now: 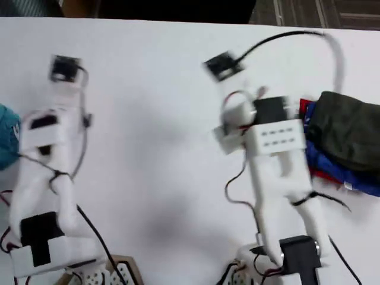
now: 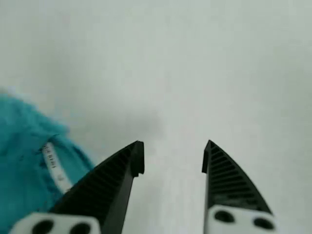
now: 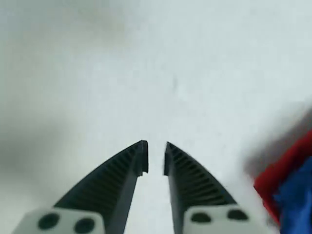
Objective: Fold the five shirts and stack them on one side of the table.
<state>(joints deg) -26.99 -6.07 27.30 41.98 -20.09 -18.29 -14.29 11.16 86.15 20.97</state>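
Note:
A teal shirt (image 1: pixel 7 135) lies bunched at the table's left edge, and in the left wrist view the teal shirt (image 2: pixel 24 161) sits just beside my left gripper (image 2: pixel 174 157). That gripper is open and holds nothing. On the right side a dark green shirt (image 1: pixel 350 127) tops a stack, with a blue shirt (image 1: pixel 335 169) and a red shirt (image 1: pixel 306 108) under it. My right gripper (image 3: pixel 155 157) hangs over bare table left of the stack, with only a narrow gap between its fingers and nothing held. The red shirt (image 3: pixel 282 170) and blue shirt (image 3: pixel 298 207) edges lie close by.
The white table (image 1: pixel 154 136) stretches bare between the two arms. Black cables (image 1: pixel 285 37) trail from both arms. The arm bases (image 1: pixel 41 246) stand at the near edge, and a dark floor shows beyond the far edge.

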